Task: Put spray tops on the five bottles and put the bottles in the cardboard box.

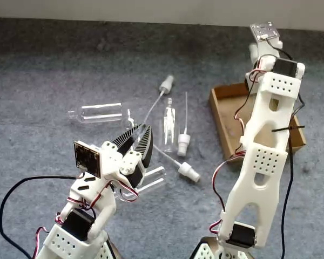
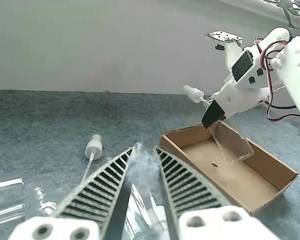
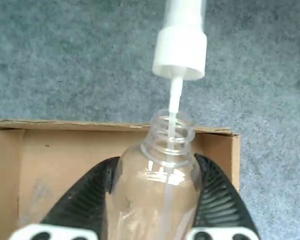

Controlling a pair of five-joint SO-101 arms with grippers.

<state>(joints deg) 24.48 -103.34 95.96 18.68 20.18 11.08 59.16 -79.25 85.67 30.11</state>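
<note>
High view — 3 bottles (image 1: 94, 113) (image 1: 169, 121) (image 1: 153, 179), 3 spray tops (image 1: 166, 83) (image 1: 183, 143) (image 1: 189, 172), 1 cardboard box (image 1: 222, 116).

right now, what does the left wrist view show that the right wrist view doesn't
Left wrist view adds: the left gripper closed, plus a loose spray top and a lying bottle on the carpet.
Right wrist view adds: a close look at the held bottle, with the tube of its spray top in the neck and the cap raised, not seated.
Both share: the right gripper, that bottle with its top, and the cardboard box.
</note>
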